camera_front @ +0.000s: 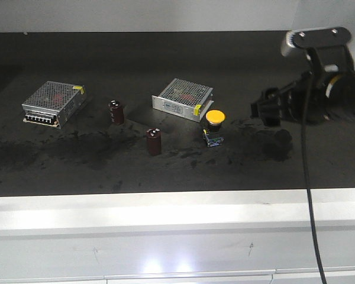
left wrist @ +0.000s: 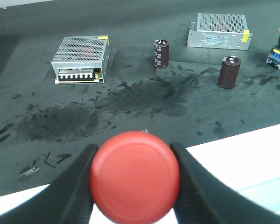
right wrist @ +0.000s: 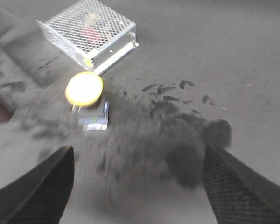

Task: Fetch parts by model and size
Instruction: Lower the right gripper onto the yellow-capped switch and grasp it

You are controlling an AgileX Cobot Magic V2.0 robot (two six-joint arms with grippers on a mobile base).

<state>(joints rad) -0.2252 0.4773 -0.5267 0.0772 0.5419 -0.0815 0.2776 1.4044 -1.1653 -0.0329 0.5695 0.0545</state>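
Left wrist view: the left gripper (left wrist: 134, 161) has its two black fingers (left wrist: 79, 177) clamped on either side of the red-capped push-button switch (left wrist: 135, 179). Only the round red cap shows, its base hidden below. The held part sits above the near edge of the dark mat (left wrist: 130, 100), where a white surface (left wrist: 233, 154) begins. Front view, from left to right on the mat: a silver mesh-topped box (camera_front: 53, 102) with a terminal strip on its near face; a maroon cylinder (camera_front: 116, 112), upright; a second maroon cylinder (camera_front: 154, 141), upright, nearer the front edge; a second mesh-topped box (camera_front: 183, 99) bearing yellow labels. Just beside that box's right front corner is the yellow-capped push-button switch (camera_front: 214, 126), standing cap-up on its black-and-blue base and apart from both cylinders. Dark smudges mark the mat around these items. Further right, the right gripper (camera_front: 267, 109) hangs above the mat, well clear of the yellow switch. Right wrist view (blurred): the right gripper's fingers (right wrist: 42, 186) stand wide apart with nothing between them; the yellow switch lies ahead of them, toward the left finger, in front of the mesh-topped box.
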